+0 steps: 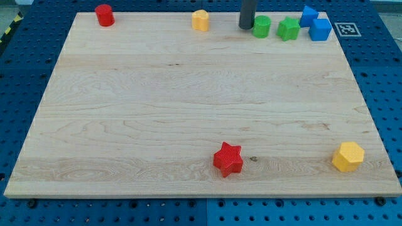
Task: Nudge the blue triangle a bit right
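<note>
Handless as this arm is, with nothing to open or close, it ends in a dark rod, and my tip (245,27) stands on the counter (188,107) at its far edge. It is just left of the green cylinder (262,26), so close that I cannot tell whether the two touch. The tip is well apart from the blue triangle (308,14), with both green blocks between them.

The blue triangle sits at the far right of the counter, close to the far edge, and its shape is only partly readable from here. The blue cube (321,29) is right against it on the near right side, and the two seem to touch. Just left of this blue pair is the green star (288,29), close beside the green cylinder. These four blocks make a short row along the far edge.

Further left along that edge, beyond the tip, a yellow block (200,20) with a rounded top stands alone. Its exact shape is unclear. The red cylinder (104,15) is near the far left corner.

On the near side, well apart from all of these, the red star (227,159) lies a little right of the middle, close to the near edge. The yellow hexagon (347,156) rests by the near right corner.

The counter lies on a blue pegboard (25,75). A black and white marker (345,28) is fixed to it just beyond the far right corner, near the blue cube.
</note>
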